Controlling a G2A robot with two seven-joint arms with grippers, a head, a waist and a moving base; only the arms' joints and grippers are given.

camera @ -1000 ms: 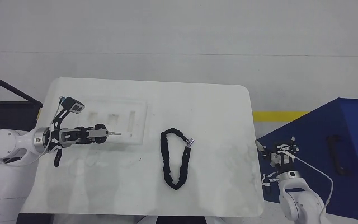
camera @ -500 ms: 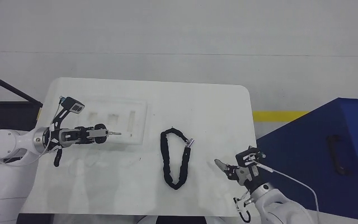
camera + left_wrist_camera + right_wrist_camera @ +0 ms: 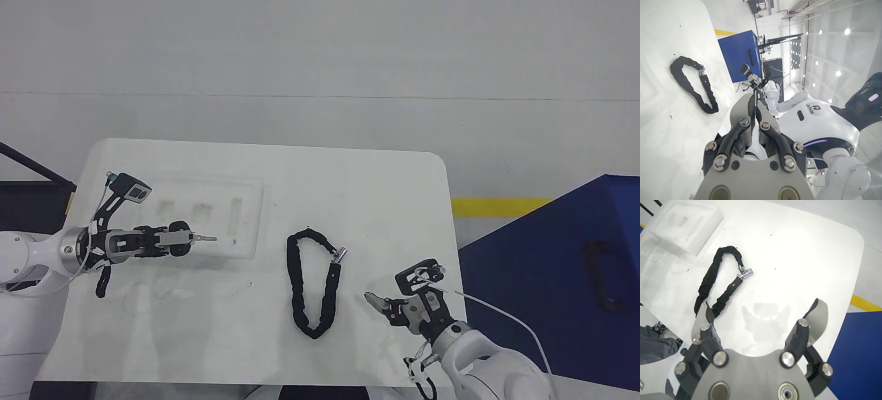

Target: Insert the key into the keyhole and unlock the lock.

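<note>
A black sleeved chain lock (image 3: 308, 285) lies in a loop at the table's middle, its silver lock cylinder (image 3: 340, 255) at the loop's upper right. The cylinder (image 3: 746, 273) lies flat and joins the chain's two ends (image 3: 715, 275). My left gripper (image 3: 186, 238) hovers over the table's left side, shut on the key (image 3: 204, 239), whose thin blade (image 3: 754, 106) sticks out between the fingers toward the chain (image 3: 693, 83). My right gripper (image 3: 395, 305) stands open above the table just right of the chain, nothing between its fingers (image 3: 704, 313).
A white foam tray (image 3: 215, 215) with shallow recesses sits at the back left, under and beside the left gripper. A blue cabinet (image 3: 570, 270) stands past the table's right edge. Bare tabletop (image 3: 400, 200) lies around the chain.
My right arm has swung in from beyond the table's right edge to a spot over the table near the chain. The left arm and the key have stayed still.
</note>
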